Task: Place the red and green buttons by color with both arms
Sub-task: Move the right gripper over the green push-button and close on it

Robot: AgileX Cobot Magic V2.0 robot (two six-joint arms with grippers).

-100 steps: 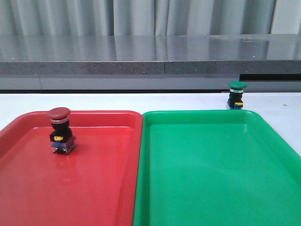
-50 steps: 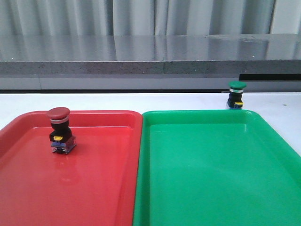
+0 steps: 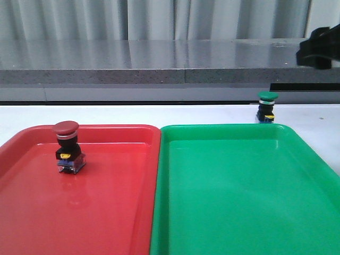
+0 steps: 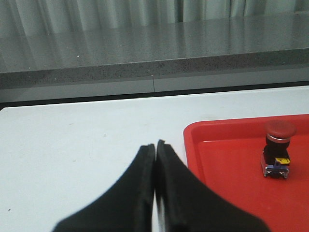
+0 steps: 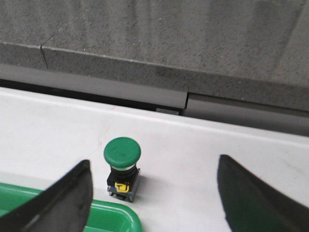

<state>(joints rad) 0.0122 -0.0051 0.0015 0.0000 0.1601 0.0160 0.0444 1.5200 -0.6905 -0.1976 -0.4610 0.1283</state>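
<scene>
- Wrist views show jaws: left gripper (image 4: 155,150) pressed together, right gripper (image 5: 154,193) spread wide near green button (image 5: 122,166).
- Right arm (image 3: 320,47) cut off in front view.

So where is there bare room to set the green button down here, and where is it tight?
The green tray holds nothing, so all of its floor is free. The red tray is bare except its far left part, where the red button stands. Tightest is the white table strip behind the green tray's far rim, where the green button stands.

Two buttons, one red (image 3: 67,144) and one green (image 3: 266,107); two trays, red (image 3: 79,212) and green (image 3: 239,212).
</scene>
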